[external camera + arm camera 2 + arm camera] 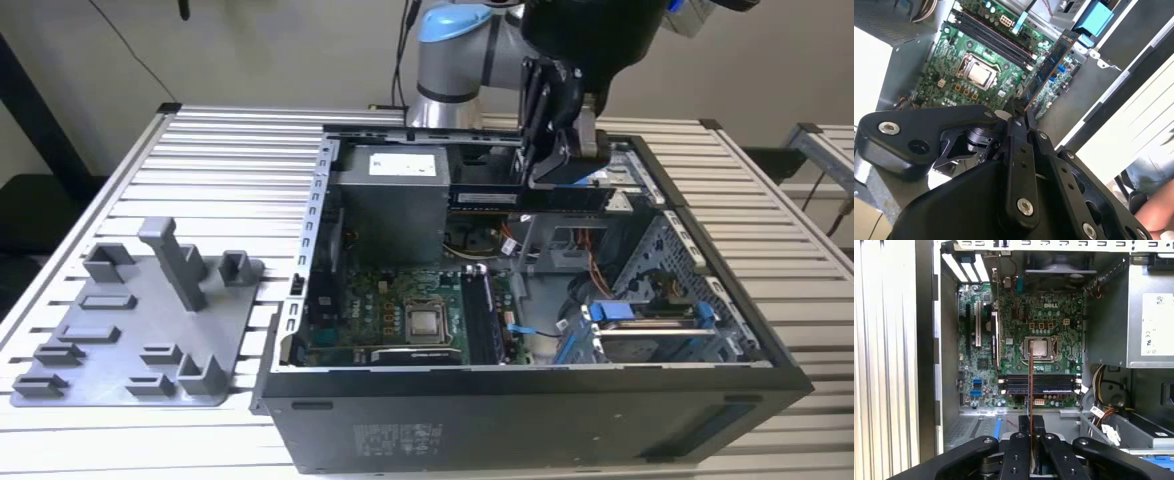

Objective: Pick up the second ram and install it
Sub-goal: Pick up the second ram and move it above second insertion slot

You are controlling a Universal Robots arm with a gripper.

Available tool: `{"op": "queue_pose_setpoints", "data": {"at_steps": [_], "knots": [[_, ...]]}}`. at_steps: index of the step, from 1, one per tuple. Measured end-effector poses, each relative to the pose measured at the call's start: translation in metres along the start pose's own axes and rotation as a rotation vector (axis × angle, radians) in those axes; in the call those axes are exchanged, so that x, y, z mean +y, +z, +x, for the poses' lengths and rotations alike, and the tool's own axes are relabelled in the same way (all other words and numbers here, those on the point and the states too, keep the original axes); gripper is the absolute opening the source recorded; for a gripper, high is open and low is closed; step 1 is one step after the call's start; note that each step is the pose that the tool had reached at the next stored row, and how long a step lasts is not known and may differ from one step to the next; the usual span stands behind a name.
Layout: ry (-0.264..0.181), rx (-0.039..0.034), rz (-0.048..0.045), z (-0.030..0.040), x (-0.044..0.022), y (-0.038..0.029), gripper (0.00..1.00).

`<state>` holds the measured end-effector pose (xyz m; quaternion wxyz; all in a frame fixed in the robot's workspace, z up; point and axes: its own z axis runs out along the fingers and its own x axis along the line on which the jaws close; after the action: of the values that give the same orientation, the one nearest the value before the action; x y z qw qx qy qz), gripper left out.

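Memory installation stands at the carry stage. The second ram point(534, 197) is clamped between the closed fingers of the gripper point(561, 178). It is held clear above the open computer case point(534, 410) and touches nothing else. In the exterior view the second ram is located at 3 o'clock of the power supply point(390, 205) and at about 1 o'clock of the processor socket point(427, 322). The memory slots point(478, 322) are found at 3 o'clock of that socket, well apart from the second ram. In the first wrist view it is seen edge-on, lying across the slots rather than along them. Seating is not yet done. If lowered skewed or off the slot key, jamming or slot damage is judged likely. The loose cables point(1097, 410) could also be snagged.
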<state>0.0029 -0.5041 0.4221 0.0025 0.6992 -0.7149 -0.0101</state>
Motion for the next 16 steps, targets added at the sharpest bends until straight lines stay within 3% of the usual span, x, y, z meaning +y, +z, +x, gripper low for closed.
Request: {"op": "queue_pose_setpoints", "data": {"at_steps": [16], "knots": [[0.000,0.0000,0.0000,-0.0001,-0.0038,-0.0001,0.14]]}}
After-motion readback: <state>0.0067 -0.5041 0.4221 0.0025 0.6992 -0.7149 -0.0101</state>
